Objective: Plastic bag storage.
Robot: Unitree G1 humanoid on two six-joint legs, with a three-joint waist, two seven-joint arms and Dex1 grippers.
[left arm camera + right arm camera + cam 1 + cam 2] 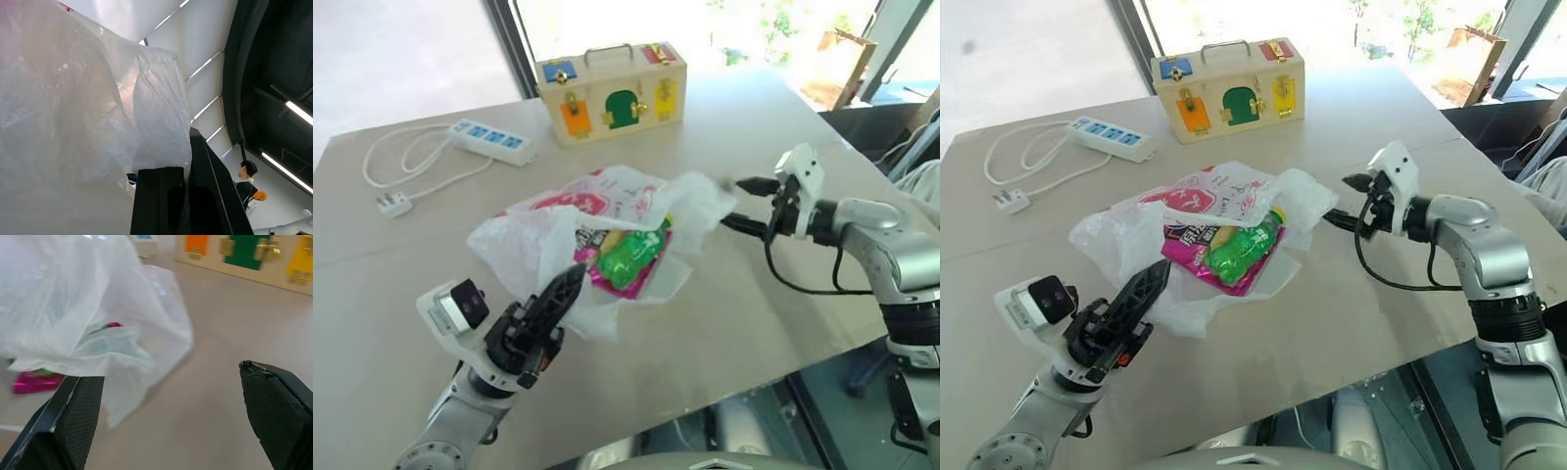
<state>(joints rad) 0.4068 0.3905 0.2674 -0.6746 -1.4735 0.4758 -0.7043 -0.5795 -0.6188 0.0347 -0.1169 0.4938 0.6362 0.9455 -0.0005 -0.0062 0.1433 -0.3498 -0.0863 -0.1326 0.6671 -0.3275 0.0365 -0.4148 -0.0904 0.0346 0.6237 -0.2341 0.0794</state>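
Left pincer point(570, 281): my fingers clamped on the plastic bag point(607, 211) rim.
Right pincer point(1349, 202): mine, fingers apart, just beside bag.
Risk: one-sided lift may spill the green bottle point(1239, 251) and magenta packet point(1197, 250).

Translucent white plastic bag point(88, 112) draped over the left gripper point(183, 196), fingers pinched together on its film.

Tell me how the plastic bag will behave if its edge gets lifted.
The plastic bag looks thin and crinkled, so it will probably drape limply rather than hold shape. The green bottle and magenta packet inside could slide out or weigh one side down.
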